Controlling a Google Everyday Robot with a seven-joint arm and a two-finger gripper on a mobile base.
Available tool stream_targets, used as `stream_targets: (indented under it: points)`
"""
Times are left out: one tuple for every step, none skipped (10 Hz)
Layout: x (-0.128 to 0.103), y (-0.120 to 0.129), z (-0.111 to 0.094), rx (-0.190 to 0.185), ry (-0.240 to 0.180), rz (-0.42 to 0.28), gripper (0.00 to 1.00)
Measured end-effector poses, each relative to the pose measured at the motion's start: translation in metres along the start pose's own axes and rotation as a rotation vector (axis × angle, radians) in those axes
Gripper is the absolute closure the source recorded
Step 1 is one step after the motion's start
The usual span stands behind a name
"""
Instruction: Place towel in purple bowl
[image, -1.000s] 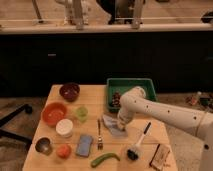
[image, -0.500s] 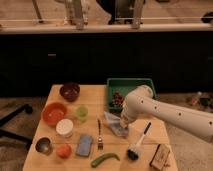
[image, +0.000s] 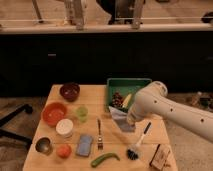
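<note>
Robot test room: a lab or office space, not a home kitchen.

A small wooden table (image: 97, 94) stands alone on speckled floor (image: 25, 102), in front of long dark cabinets (image: 75, 55) under a pale ledge (image: 100, 27). The wheeled foot of an office chair (image: 12, 122) shows beyond the table's left edge. Kitchen things lie spread out like props: an orange bowl (image: 54, 113), a green bin (image: 129, 82), a fork (image: 99, 135). A white robot arm (image: 170, 112) reaches over the table's right edge, its gripper (image: 130, 121) pinching the towel (image: 120, 123) just in front of the bin.
</note>
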Motion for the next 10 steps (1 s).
stream_targets:
  points:
    - [-0.005, 0.0, -0.013, 0.017, -0.017, -0.005, 1.0]
    - [-0.009, 0.0, -0.024, 0.03, -0.03, -0.012, 1.0]
    - [-0.017, 0.001, -0.035, 0.044, -0.044, -0.023, 1.0]
    - [-0.024, 0.002, -0.044, 0.054, -0.057, -0.032, 1.0]
    - [-0.032, 0.003, -0.053, 0.066, -0.07, -0.041, 1.0]
    - [-0.04, 0.003, -0.061, 0.076, -0.079, -0.048, 1.0]
    - [-0.049, 0.004, -0.067, 0.085, -0.087, -0.058, 1.0]
    - [-0.055, 0.005, -0.071, 0.088, -0.092, -0.062, 1.0]
    - [-0.064, 0.005, -0.074, 0.09, -0.099, -0.064, 1.0]
    - [-0.075, 0.004, -0.079, 0.089, -0.109, -0.063, 1.0]
